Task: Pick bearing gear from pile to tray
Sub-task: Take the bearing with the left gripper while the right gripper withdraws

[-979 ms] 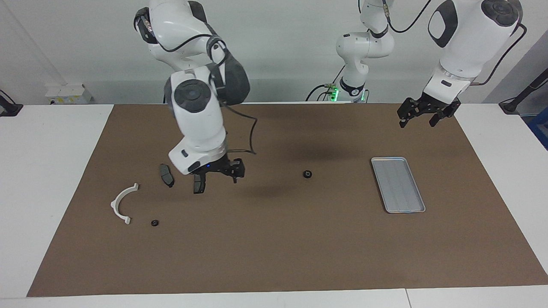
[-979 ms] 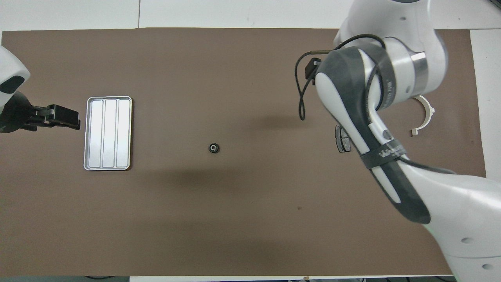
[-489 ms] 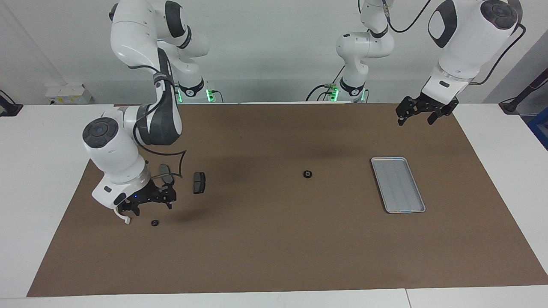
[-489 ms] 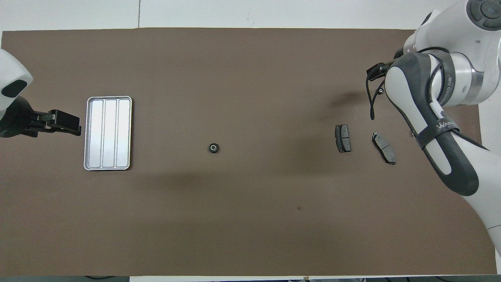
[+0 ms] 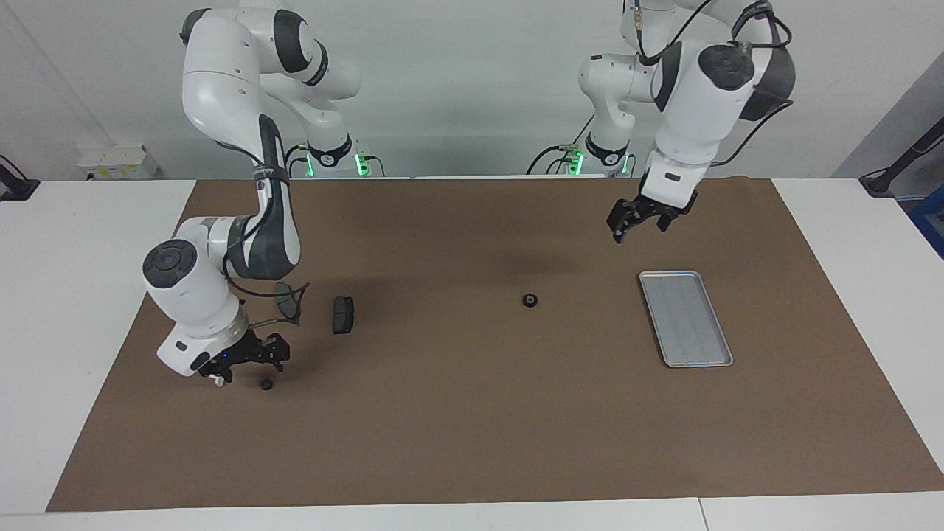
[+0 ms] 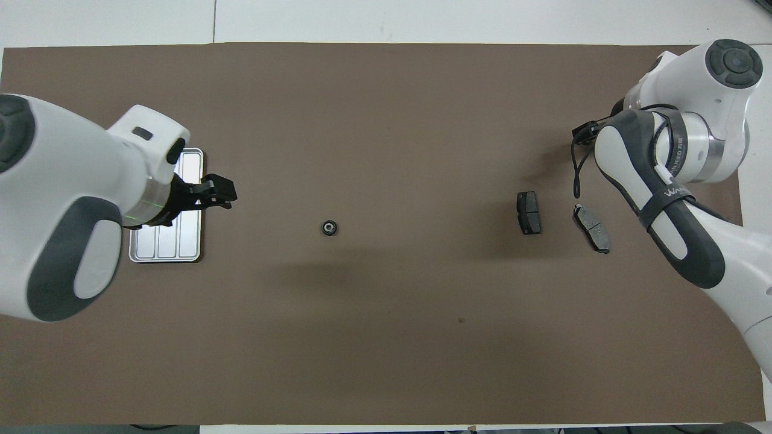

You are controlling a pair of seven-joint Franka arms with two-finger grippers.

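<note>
Where well apart from the tray (image 5: 686, 318), toward the right arm's end, found right gripper (image 5: 247, 359) low, claw spread, pinching nothing, just beside a gear (image 5: 266, 384). Saw second gear (image 5: 529, 300) nearer the tray, between it and the pads (image 5: 343, 315). Noted left gripper (image 5: 640, 221) raised near the tray, claw spread too, empty. Saw nothing in the tray. Judged two risks: off-centre closing likely to flick so small a gear aside; weak pinch likely to drop it on the long carry to the tray.

A white bench (image 5: 88, 310) carries a wide brown mat (image 5: 472, 428); a plain pale wall (image 5: 457, 81) rises at its edge.
</note>
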